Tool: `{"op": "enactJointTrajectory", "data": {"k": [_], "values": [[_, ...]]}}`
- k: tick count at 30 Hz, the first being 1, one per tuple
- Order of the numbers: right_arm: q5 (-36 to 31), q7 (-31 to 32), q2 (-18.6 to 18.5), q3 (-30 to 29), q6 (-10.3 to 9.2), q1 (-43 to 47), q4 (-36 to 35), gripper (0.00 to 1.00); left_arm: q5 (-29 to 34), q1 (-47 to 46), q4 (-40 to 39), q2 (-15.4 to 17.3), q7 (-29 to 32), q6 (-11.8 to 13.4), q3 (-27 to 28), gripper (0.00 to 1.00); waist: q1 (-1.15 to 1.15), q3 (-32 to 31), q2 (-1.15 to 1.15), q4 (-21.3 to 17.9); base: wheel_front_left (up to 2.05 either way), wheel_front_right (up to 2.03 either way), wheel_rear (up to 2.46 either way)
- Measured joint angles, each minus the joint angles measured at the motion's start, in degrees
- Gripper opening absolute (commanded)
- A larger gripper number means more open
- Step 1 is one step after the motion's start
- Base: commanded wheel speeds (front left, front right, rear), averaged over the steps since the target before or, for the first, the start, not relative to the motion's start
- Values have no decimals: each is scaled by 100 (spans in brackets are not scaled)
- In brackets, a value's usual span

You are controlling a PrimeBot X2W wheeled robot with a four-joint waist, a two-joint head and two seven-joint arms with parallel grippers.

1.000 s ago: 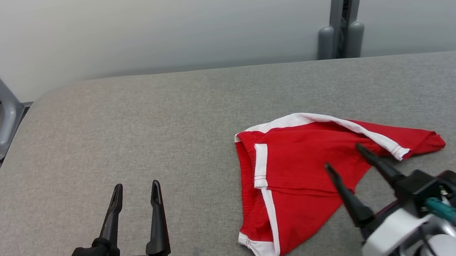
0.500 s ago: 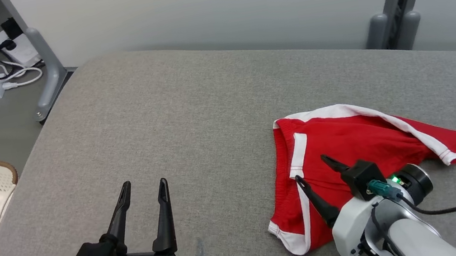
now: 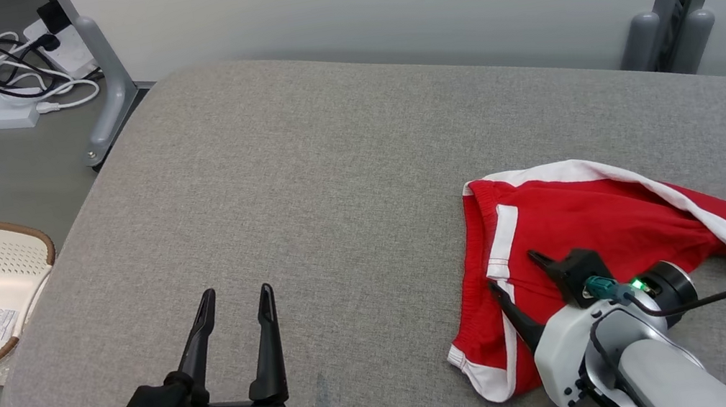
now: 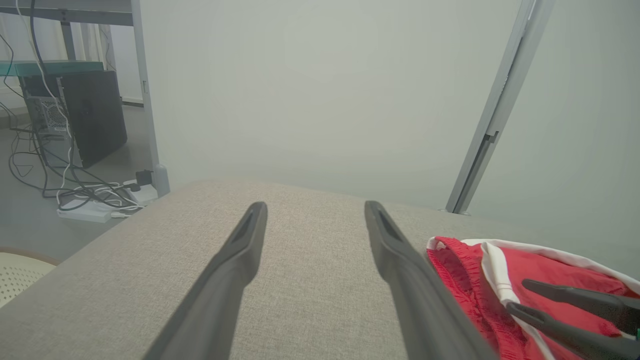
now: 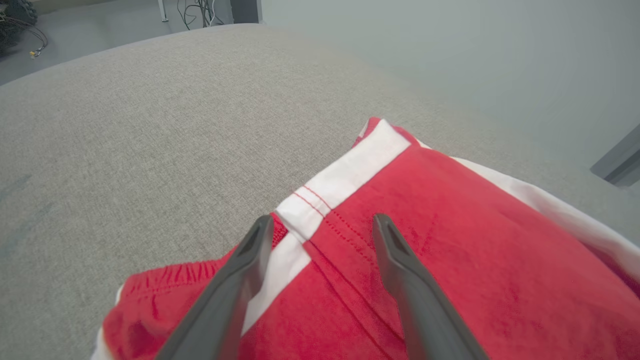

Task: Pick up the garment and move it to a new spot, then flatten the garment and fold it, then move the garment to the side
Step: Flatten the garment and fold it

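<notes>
Garment [image 3: 592,225] (red, white trim) on table [image 3: 257,176] | right gripper [image 3: 512,268] over it, jaws spread | left gripper [image 3: 237,291] jaws spread

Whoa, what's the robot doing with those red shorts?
The robot is getting ready to pick up the red shorts, which lie crumpled on the gray table. Its right hand is open just above them, straddling a white stripe, and it hasn't grabbed anything yet. Its left hand is open too, over bare table off to the side.
</notes>
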Motion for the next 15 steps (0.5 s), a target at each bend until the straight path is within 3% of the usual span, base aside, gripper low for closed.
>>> {"op": "enactJointTrajectory", "data": {"k": [9,10,11,12,15], "values": [[231,4,5,170,0,-222,266,97,-62,-42,-22,-1,0,21,-79,100,0,64,0,-10,0,0,0],[258,4,5,181,0,-240,294,47,-64,-62,-22,0,0,21,-90,100,0,70,0,-8,0,0,0],[301,1,7,185,0,-264,325,13,-67,-80,-25,-1,0,22,-98,100,0,74,0,-6,0,0,0],[350,-7,7,191,0,-295,348,0,-68,-93,-25,-1,0,22,-107,100,0,78,0,-5,0,0,0],[435,-55,7,212,0,-328,399,0,-69,-96,-20,0,0,22,-113,100,0,76,0,-5,0,0,0]]}}
